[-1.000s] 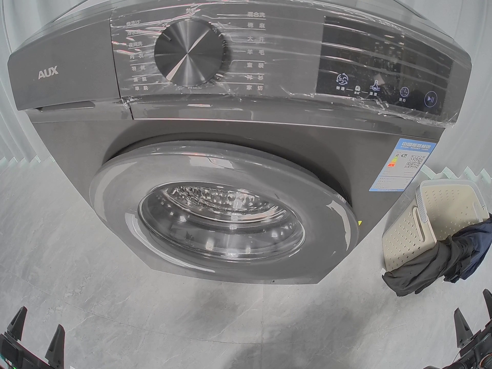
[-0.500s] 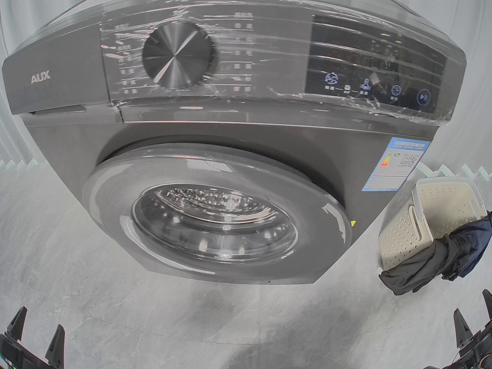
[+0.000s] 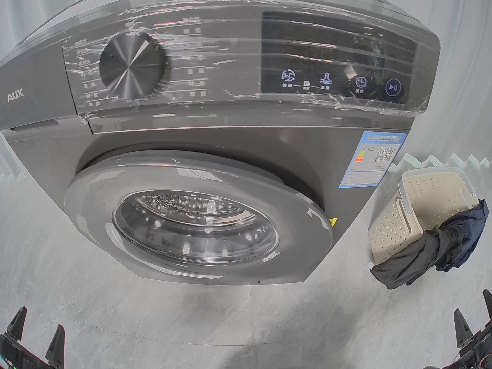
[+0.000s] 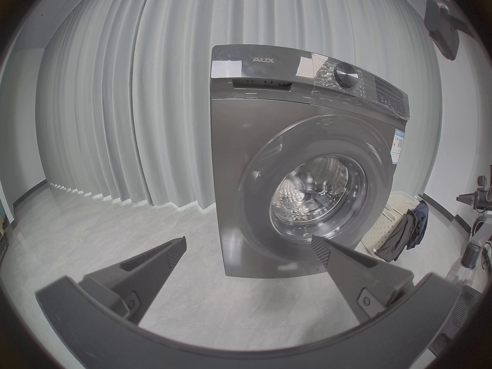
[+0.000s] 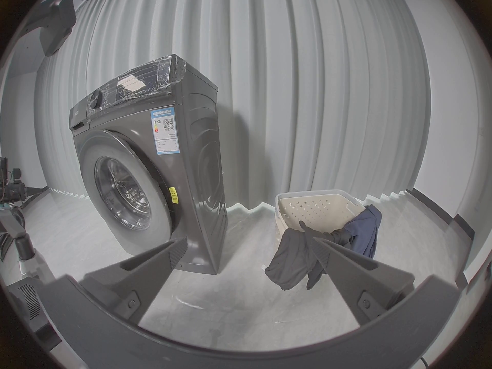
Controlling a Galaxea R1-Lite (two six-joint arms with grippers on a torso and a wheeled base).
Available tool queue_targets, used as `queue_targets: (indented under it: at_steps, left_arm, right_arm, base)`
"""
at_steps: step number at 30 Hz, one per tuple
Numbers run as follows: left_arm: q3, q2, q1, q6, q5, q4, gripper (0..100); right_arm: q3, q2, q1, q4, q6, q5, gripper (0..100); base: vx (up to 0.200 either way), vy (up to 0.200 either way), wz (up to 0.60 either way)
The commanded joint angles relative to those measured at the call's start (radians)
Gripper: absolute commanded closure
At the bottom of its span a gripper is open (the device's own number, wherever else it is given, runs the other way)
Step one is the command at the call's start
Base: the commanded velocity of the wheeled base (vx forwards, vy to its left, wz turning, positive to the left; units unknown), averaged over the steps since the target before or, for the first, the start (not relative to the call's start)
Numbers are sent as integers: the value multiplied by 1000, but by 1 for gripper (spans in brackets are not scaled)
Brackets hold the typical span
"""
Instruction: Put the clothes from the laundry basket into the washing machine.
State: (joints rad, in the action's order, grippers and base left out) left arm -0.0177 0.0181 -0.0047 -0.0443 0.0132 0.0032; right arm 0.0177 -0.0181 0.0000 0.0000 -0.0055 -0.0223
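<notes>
A grey front-loading washing machine stands before me, its round glass door shut. To its right on the floor sits a cream perforated laundry basket with dark grey clothes and a navy garment hanging over its rim. The machine and the basket's clothes also show in the left wrist view; the basket and clothes in the right wrist view. My left gripper is low at the left, open and empty. My right gripper is low at the right, open and empty.
Pale marble floor lies between me and the machine. White pleated curtains line the wall behind. Plastic film covers the machine's control panel.
The whole head picture has shifted left, so the camera has turned right; the basket now sits farther into view. The grippers keep their places in the picture.
</notes>
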Motion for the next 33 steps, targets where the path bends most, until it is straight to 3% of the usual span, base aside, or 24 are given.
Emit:
queue_targets:
  at_steps: [1,19,28,33]
  left_arm:
    - [15,-13,0,0,1,0,0]
    - [15,-13,0,-2,1,0,0]
    - [15,-13,0,0,1,0,0]
    - [15,-13,0,0,1,0,0]
  right_arm:
    - [-18,17,0,0,-1,-1,0]
    - [-18,17,0,0,-1,-1,0]
    - [-18,17,0,0,-1,-1,0]
    - [-18,15,-3,0,-2,-1,0]
  base:
    - [0,200,0]
    - [0,0,0]
    - [0,200,0]
    - [0,0,0]
